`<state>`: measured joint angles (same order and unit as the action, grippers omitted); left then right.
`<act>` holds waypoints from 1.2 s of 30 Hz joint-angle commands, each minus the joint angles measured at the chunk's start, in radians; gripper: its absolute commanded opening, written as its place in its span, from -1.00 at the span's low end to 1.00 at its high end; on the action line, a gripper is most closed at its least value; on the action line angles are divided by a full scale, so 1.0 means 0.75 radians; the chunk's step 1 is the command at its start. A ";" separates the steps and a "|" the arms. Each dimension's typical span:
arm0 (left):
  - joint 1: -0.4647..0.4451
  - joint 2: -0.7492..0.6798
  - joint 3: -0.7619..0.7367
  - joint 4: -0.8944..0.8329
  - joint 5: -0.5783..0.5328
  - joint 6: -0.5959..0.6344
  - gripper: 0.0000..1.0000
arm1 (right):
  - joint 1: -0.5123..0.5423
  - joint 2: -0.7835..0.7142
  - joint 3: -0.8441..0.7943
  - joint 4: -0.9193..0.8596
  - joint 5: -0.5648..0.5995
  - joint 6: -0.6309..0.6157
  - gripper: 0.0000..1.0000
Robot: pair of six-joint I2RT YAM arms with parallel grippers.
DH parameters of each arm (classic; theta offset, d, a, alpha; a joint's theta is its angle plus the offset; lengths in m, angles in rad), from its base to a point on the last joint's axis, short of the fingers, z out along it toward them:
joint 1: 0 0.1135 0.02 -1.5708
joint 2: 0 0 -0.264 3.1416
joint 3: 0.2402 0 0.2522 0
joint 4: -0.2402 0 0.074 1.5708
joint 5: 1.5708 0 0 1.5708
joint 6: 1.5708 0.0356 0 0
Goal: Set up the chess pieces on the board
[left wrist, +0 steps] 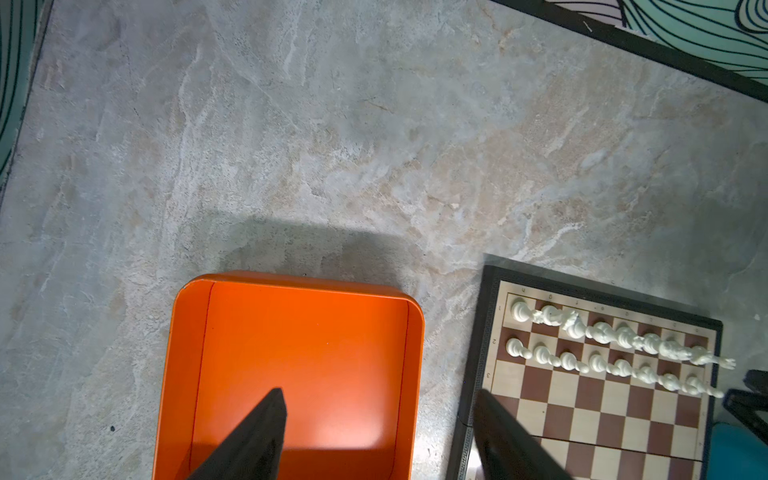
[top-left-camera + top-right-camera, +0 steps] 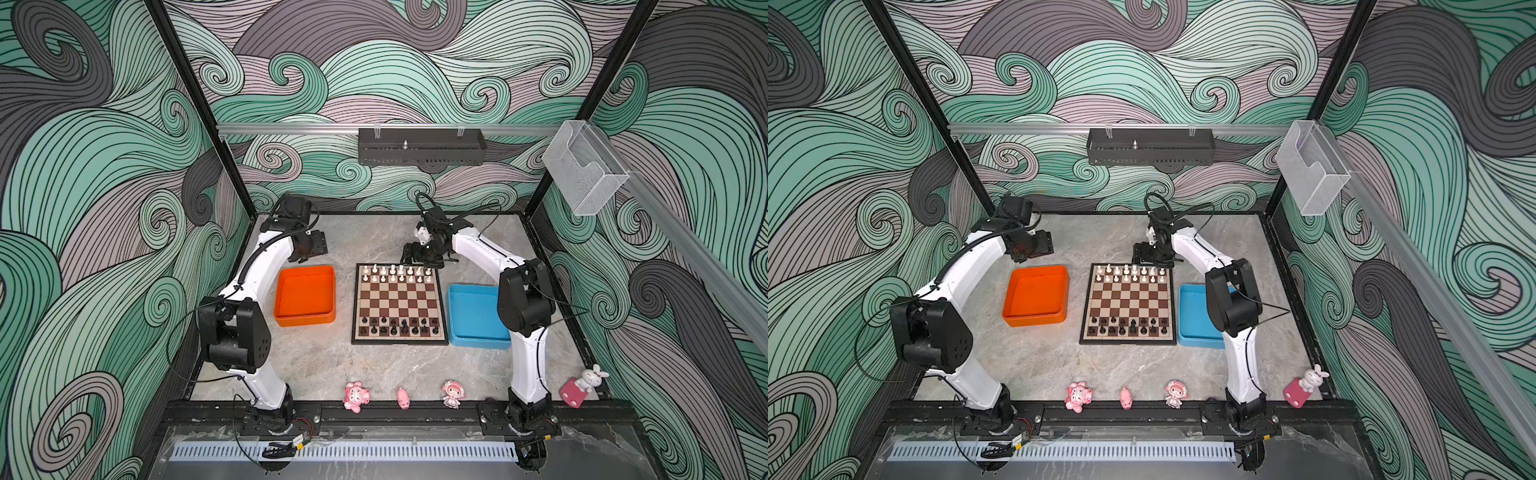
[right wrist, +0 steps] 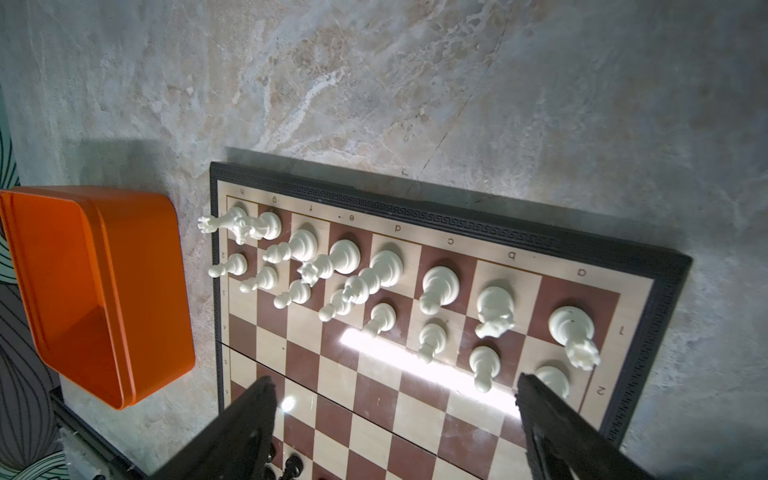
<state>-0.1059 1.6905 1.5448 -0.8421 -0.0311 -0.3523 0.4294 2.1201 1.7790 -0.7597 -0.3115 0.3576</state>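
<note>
The board (image 2: pixel 399 300) lies mid-table in both top views, dark brown and cream squares in a black frame. White chess pieces (image 2: pixel 397 272) fill its two far rows, and black chess pieces (image 2: pixel 399 327) stand on its two near rows. My right gripper (image 2: pixel 415 254) hovers just past the board's far edge. In the right wrist view it (image 3: pixel 395 378) is open and empty above the white pieces (image 3: pixel 440 284). My left gripper (image 2: pixel 308 251) hangs over the far rim of the orange tray (image 2: pixel 305 297). It (image 1: pixel 380 395) is open and holds nothing.
The orange tray is empty, left of the board. A blue tray (image 2: pixel 473 316) sits right of it, partly behind the right arm. Pink toy figurines (image 2: pixel 356 395) line the table's front edge, with a rabbit on a pink block (image 2: pixel 582 384) at the front right.
</note>
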 commanded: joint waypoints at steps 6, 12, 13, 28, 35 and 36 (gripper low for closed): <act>0.045 0.056 0.058 -0.039 0.123 -0.017 0.47 | 0.012 0.064 0.032 0.005 -0.102 0.130 0.85; 0.053 0.064 0.057 -0.038 0.136 -0.017 0.47 | 0.012 0.094 0.045 0.014 -0.120 0.149 0.87; 0.055 0.065 0.057 -0.036 0.137 -0.017 0.47 | 0.013 0.097 0.051 0.014 -0.121 0.149 0.87; 0.057 0.078 0.054 -0.035 0.146 -0.017 0.47 | 0.011 0.126 0.077 0.026 -0.106 0.130 0.89; 0.057 0.081 0.053 -0.035 0.150 -0.017 0.47 | 0.012 0.089 0.074 0.023 -0.105 0.136 0.89; 0.057 0.081 0.053 -0.035 0.151 -0.018 0.47 | 0.012 0.078 0.074 0.018 -0.096 0.139 0.89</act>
<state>-0.0727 1.7329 1.5555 -0.8452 0.0681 -0.3527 0.4347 2.2101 1.8183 -0.7414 -0.3901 0.4572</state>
